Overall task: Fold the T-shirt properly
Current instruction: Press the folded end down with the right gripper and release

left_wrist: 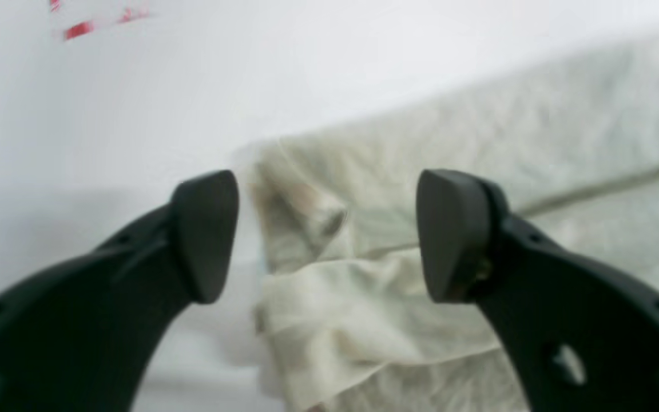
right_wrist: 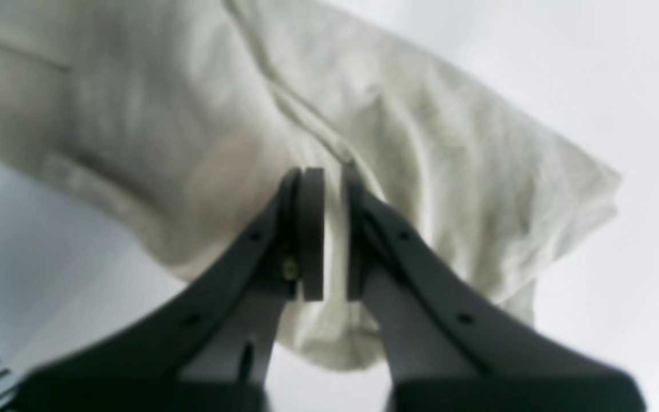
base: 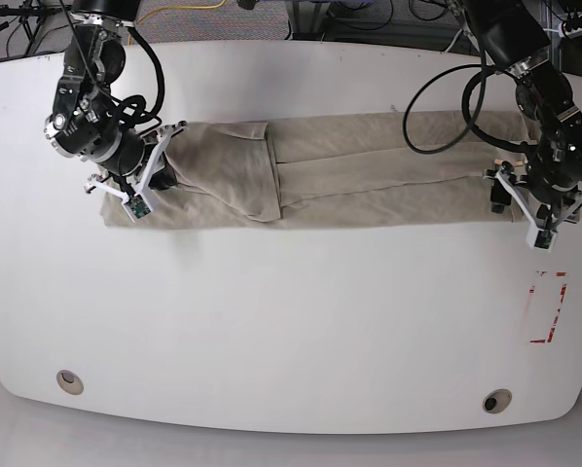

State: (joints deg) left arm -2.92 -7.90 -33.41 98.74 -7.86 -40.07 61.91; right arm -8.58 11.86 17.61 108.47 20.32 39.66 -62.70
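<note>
The T-shirt (base: pixel 320 165) lies stretched in a long, narrow band across the far half of the white table (base: pixel 291 321), already folded lengthwise, with a sleeve flap turned over near the middle-left of the base view. My right gripper (right_wrist: pixel 332 234) sits at one end of the band, its jaws nearly together but empty, well above the fabric; the seam runs beneath them. My left gripper (left_wrist: pixel 326 234) is at the opposite end, jaws spread wide, a bunched corner of cloth lying between the pads but held by neither.

The risk, as I judge it, is lopsidedness. If one end were clamped and the other loose, any pull from my right arm would drag the whole band along the table and undo the lengthwise fold instead of tensioning it. The crumpled corner under my left gripper looks layered; closing there could catch only the top layer, and the lower one would slip out when lifted, leaving a crooked edge. My right gripper holds no cloth; if it takes only a thin fold, it could slide off under load.

Beyond the shirt, red tape marks (base: pixel 547 309) sit near the table's edge on my left side, well apart from the cloth, and two round ports (base: pixel 69 379) lie along the near edge.
</note>
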